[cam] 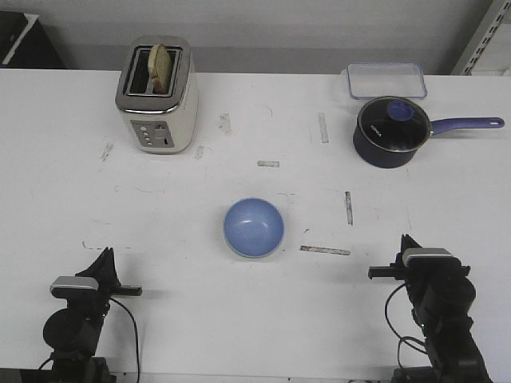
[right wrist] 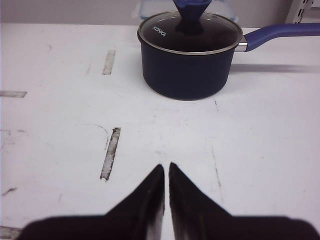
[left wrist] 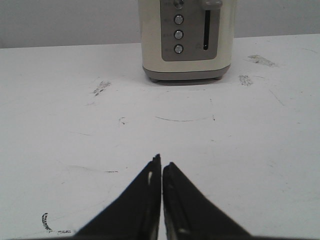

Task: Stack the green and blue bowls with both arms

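Observation:
The periwinkle blue bowl sits upright at the middle of the white table. No mint green bowl shows as a separate thing in any view. My left gripper rests low at the near left, well left of the bowl; in the left wrist view its jaws are shut and empty. My right gripper rests at the near right, well right of the bowl; in the right wrist view its jaws are shut and empty. The bowl does not show in either wrist view.
A cream toaster with a slice in it stands at the far left, also in the left wrist view. A dark navy saucepan with a purple handle stands far right, also in the right wrist view. A clear lidded box lies behind it.

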